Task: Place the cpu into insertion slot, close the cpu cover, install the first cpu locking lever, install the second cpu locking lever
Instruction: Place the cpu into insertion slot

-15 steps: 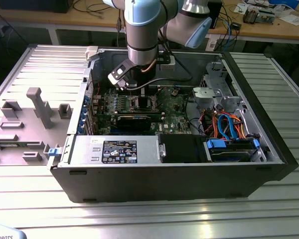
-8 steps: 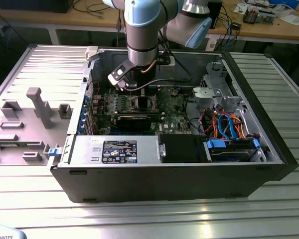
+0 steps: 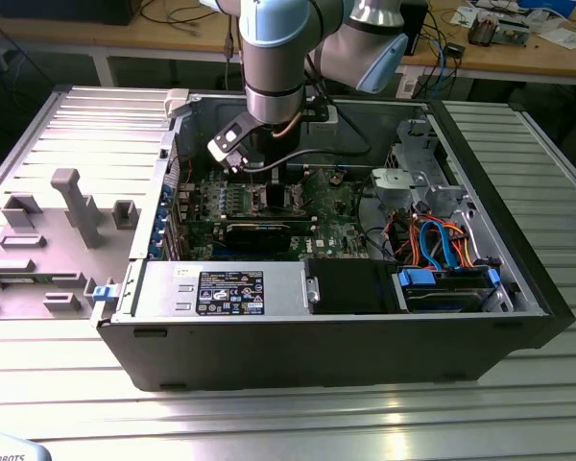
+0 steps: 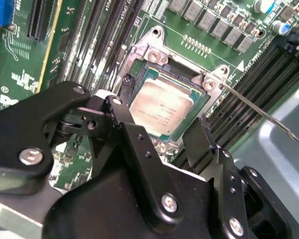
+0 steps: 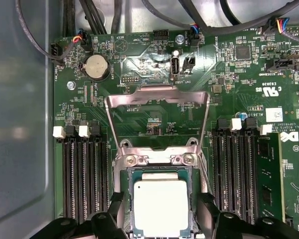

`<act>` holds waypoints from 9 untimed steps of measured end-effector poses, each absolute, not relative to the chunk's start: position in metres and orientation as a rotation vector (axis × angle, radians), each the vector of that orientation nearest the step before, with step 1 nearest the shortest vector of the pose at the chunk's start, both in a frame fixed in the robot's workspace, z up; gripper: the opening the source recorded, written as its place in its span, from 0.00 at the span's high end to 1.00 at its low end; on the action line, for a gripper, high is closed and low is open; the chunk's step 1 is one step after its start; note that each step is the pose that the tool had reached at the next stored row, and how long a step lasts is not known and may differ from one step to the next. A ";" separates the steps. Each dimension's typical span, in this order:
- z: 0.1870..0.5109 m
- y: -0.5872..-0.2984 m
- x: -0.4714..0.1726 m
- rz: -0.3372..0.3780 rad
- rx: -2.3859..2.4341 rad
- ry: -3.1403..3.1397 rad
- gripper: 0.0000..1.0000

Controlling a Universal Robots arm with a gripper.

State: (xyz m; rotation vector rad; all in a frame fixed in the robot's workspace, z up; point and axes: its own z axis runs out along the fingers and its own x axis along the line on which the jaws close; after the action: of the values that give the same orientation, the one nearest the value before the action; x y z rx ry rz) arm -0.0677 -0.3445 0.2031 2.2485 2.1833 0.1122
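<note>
The cpu lies flat in the insertion slot on the green motherboard. The cpu cover is swung back from its hinge and stands open, a silver frame with a large window. My gripper hangs just above the slot, open, with one black finger on each side of the chip and neither seen touching it. A thin wire locking lever sticks up, unlatched, beside the slot. In the exterior view the gripper reaches down into the open computer case.
Black memory slots flank the socket closely on both sides. A coin battery and cable connectors sit beyond the open cover. The case wall, a drive cage and coloured cables surround the board.
</note>
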 end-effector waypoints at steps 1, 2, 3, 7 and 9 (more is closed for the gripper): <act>0.204 -0.344 -0.068 0.112 2.249 2.183 0.32; 0.205 -0.344 -0.068 0.112 2.248 2.183 0.32; 0.206 -0.344 -0.068 0.112 2.249 2.183 0.32; 0.209 -0.344 -0.068 0.112 2.249 2.184 0.32; 0.209 -0.344 -0.068 0.112 2.249 2.184 0.32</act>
State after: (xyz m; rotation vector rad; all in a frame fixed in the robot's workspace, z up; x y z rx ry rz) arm -0.0677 -0.3445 0.2093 2.2487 2.1835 0.1120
